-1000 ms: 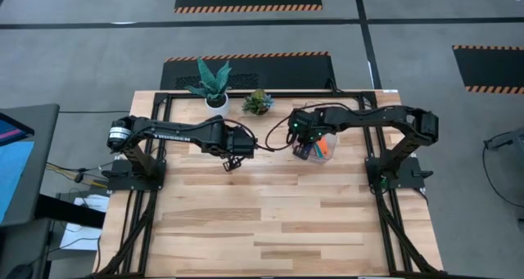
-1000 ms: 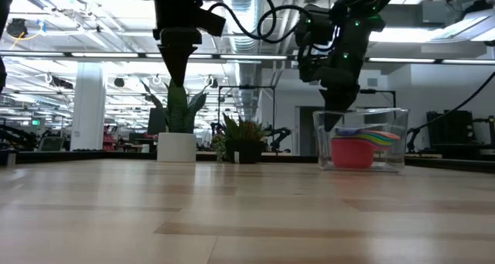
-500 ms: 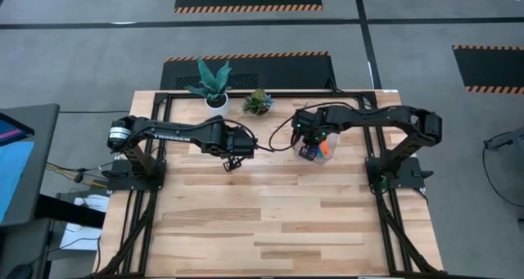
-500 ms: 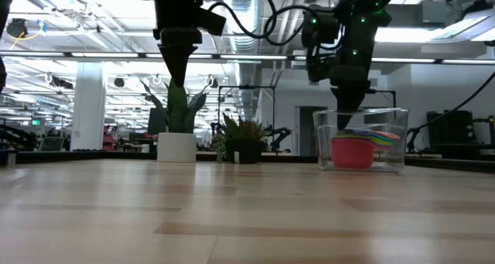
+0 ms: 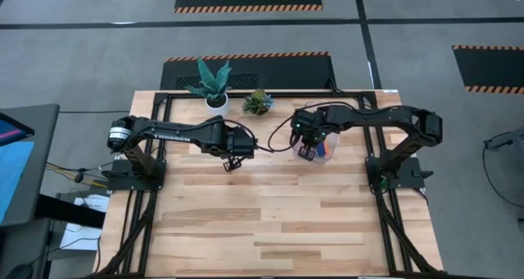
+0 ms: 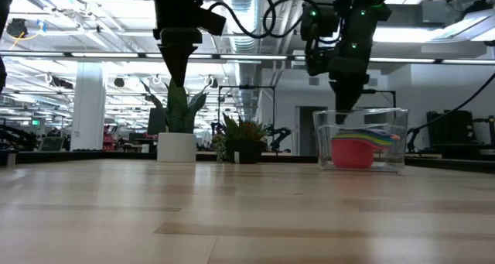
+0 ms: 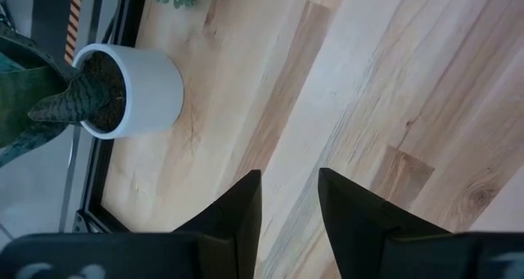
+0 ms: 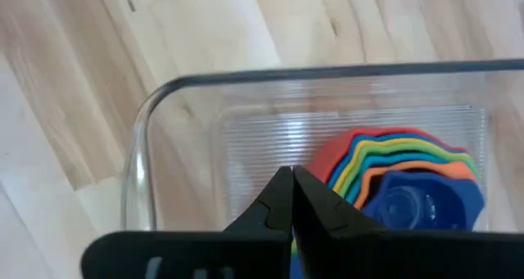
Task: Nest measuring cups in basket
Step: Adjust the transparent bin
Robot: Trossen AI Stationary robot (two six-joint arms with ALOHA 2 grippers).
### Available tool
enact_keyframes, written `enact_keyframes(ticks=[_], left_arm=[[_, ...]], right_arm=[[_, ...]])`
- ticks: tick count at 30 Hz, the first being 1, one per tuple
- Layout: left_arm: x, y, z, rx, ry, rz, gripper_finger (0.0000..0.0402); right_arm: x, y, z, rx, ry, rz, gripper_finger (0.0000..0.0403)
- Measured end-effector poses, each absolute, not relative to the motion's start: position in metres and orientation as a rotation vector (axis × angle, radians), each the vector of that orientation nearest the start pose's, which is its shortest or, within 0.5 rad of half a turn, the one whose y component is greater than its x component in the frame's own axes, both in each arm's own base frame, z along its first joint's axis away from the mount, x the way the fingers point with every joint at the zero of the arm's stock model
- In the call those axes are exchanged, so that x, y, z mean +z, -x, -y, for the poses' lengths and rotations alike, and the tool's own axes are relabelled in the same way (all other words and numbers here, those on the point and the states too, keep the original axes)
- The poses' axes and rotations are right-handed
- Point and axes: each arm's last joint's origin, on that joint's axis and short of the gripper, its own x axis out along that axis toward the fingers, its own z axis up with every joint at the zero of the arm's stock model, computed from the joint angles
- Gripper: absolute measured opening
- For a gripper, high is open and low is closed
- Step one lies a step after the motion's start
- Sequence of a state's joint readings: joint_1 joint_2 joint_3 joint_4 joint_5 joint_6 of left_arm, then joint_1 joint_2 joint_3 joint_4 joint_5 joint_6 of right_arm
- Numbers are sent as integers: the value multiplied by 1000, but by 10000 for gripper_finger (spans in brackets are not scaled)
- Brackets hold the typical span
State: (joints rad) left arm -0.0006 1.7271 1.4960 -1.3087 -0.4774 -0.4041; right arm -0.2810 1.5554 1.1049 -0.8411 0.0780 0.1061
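The measuring cups (image 8: 393, 168) sit nested in one stack, red outermost, then yellow, green, orange and dark blue innermost, on the floor of the clear basket (image 8: 164, 95). The basket (image 6: 394, 136) stands on the table's far right part, with the stack (image 6: 352, 152) showing through its wall. My right gripper (image 8: 291, 181) is shut and hangs over the edge of the stack in the basket; its tips (image 6: 345, 105) are about level with the rim. My left gripper (image 7: 289, 185) is open, high over bare wood left of the basket (image 5: 323, 148).
A white plant pot (image 7: 135, 91) and a small dark-potted plant (image 6: 244, 148) stand at the table's far edge, between the arms. The near half of the wooden table (image 5: 270, 222) holds nothing.
My right gripper has risen from inside the basket until its shut tips are at rim level, drifting slightly toward the table's right. The cups have shifted inside the basket, which has stayed where it was.
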Motion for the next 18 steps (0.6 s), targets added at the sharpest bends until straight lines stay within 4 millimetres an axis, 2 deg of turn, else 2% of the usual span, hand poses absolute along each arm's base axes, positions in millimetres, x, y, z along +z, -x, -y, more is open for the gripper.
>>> enact_keyframes(ticks=[5,10,14,18], left_arm=[[273,-316,-13,668,-47,-1390,113],[273,-317,-13,663,-49,-1382,113],[273,-318,-13,638,-74,-1384,113],[273,-318,-13,636,-76,-1384,113]], right_arm=[[225,-280,86,-387,-224,-1239,24],[232,-273,96,-462,-297,-1199,25],[238,-258,101,-548,-358,-1232,20],[242,-239,108,-757,-287,-1327,19]])
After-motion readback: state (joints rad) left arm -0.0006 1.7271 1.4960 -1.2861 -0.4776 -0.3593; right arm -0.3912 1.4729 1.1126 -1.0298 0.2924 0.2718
